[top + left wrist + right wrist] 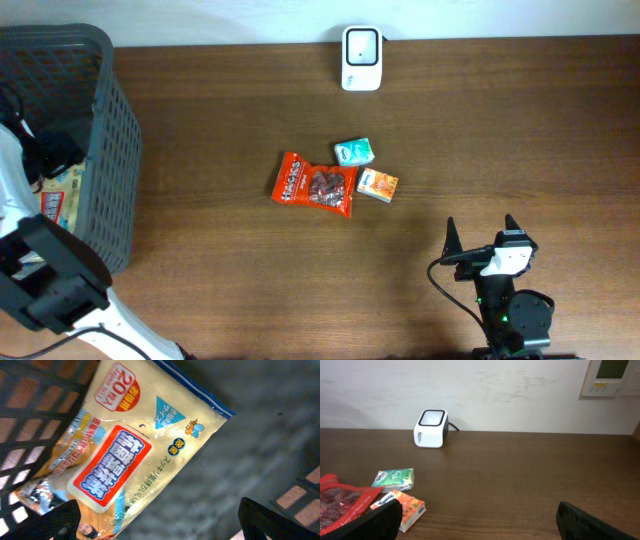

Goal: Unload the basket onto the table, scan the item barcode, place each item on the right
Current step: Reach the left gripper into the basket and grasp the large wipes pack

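My left gripper hangs open inside the grey mesh basket, just above a pale yellow bag with a red label that lies flat on the basket floor. Nothing is between its fingers. The same bag shows partly under the left arm in the overhead view. The white barcode scanner stands at the table's far edge and also appears as the white scanner in the right wrist view. My right gripper rests open and empty near the front right, its jaws facing the scanner.
Near the table's middle lie a red snack bag, a green tissue pack and an orange tissue pack. The right wrist view has the orange pack beside my right gripper's left fingertip. The basket's walls close round the left gripper.
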Tool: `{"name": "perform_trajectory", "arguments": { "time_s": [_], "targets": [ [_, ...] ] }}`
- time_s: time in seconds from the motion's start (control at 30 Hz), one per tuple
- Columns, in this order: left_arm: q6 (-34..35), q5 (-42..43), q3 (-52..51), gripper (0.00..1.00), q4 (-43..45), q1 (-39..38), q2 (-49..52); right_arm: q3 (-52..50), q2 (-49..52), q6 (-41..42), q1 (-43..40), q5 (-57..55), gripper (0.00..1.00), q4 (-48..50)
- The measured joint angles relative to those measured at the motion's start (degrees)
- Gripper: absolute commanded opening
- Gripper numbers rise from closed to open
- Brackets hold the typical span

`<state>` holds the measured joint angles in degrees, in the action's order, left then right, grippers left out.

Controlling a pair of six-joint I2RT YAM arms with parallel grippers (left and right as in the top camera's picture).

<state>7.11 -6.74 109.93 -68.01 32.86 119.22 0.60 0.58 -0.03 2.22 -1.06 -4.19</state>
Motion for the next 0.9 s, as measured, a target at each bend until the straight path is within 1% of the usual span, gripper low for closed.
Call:
{"name": "perform_trajectory", "arguments": {
  "time_s": [0.17, 0.33, 0.47, 0.67, 0.9],
  "targets": [
    [0.0, -0.09, 0.0, 0.99, -0.57, 0.0, 4.24, 0.0, 0.0, 0.02, 0.0, 0.0, 0.99, 0.0],
    [0.0, -2.56, -0.28, 0.99, -1.22, 0.0, 7.78, 0.0, 0.0, 0.07, 0.0, 0.0, 0.98, 0.0],
    [0.0, -4.92, -0.79, 1.0, -1.07, -0.15, 7.87, 0.0, 0.0, 0.0, 0.0, 0.0, 0.98, 0.0],
    [0.02, -10.54, -6.97, 0.99, 2.95, -2.16, 7.87, 0.0, 0.0, 0.02, 0.0, 0.0, 0.98, 0.0],
    [0.0, -16.59, -9.29, 1.0, 5.46, -3.54, 6.78, 0.0, 0.0, 0.02, 0.0, 0.0, 0.98, 0.0]
  ]
}}
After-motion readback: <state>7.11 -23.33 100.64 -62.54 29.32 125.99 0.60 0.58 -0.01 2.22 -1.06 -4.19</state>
